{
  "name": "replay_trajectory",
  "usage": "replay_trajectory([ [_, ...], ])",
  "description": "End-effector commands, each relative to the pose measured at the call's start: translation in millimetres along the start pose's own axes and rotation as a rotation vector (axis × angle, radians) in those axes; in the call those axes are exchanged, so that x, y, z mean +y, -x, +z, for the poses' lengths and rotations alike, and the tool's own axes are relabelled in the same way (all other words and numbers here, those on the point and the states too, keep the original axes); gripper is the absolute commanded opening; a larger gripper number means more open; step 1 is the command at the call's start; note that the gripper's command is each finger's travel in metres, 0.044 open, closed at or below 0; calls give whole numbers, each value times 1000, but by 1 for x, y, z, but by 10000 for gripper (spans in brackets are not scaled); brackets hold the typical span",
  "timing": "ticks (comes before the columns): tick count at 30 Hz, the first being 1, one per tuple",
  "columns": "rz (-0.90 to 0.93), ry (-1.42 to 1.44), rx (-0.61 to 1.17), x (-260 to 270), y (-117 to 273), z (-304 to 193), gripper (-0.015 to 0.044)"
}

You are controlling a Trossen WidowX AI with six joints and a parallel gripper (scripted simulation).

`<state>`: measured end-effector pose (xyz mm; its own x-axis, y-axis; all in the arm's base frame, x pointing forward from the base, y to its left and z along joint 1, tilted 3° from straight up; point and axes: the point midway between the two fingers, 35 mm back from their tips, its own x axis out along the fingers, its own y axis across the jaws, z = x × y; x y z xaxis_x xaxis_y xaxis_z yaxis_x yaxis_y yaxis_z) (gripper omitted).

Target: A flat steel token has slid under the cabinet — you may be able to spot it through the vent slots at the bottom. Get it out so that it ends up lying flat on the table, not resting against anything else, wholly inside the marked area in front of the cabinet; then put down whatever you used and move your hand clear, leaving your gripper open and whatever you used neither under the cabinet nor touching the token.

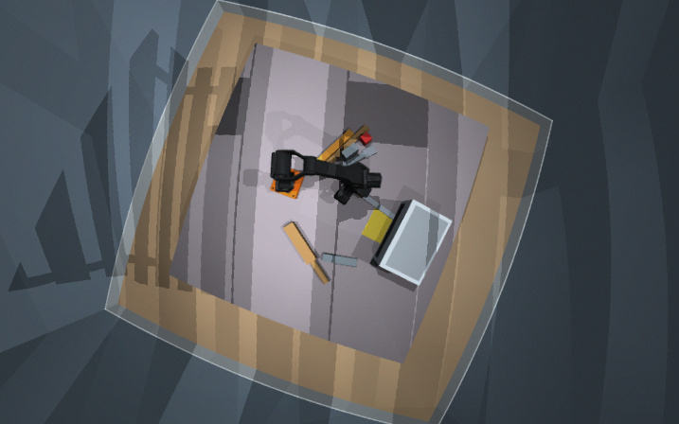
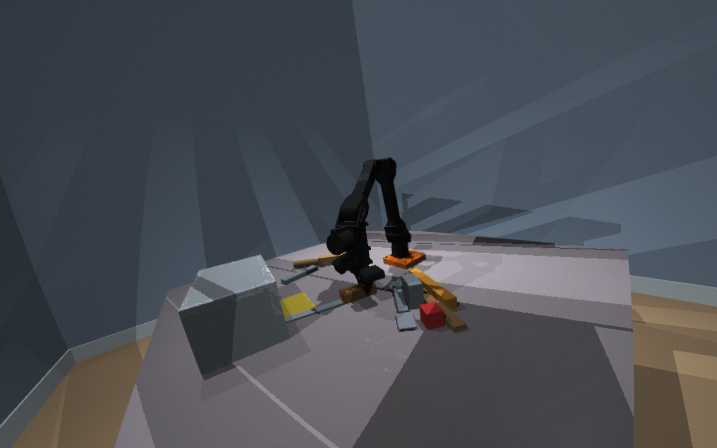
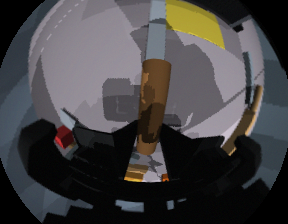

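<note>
My gripper [image 1: 353,193] [image 2: 368,287] [image 3: 148,123] is shut on the brown handle of a tool, low over the table. The tool's handle [image 2: 352,293] [image 3: 156,85] leads into a long flat grey blade [image 1: 376,203] [image 2: 327,306] [image 3: 156,40]. The blade points at the cabinet [image 1: 416,242] [image 2: 238,317] and reaches its front near one end; its far tip is hidden. The yellow marked area [image 1: 376,226] [image 2: 297,304] [image 3: 195,20] lies in front of the cabinet, beside the blade. The steel token is not visible in any view.
A wooden paddle-shaped piece [image 1: 302,244] [image 3: 242,125] and a grey bar [image 1: 339,259] [image 2: 299,274] lie on the other side of the marked area. A red cube [image 1: 366,138] [image 2: 431,316] [image 3: 64,136], a grey block [image 2: 411,289] and an orange bar [image 2: 433,288] are clustered near the arm's base.
</note>
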<state>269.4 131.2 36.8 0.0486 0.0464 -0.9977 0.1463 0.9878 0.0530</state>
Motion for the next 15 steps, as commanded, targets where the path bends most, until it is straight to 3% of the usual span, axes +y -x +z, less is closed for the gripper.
replay_trajectory([
  [1, 2, 2, 0, 1, 0, 7, 0],
  [15, 2, 2, -1, 1, 1, 25, 0],
])
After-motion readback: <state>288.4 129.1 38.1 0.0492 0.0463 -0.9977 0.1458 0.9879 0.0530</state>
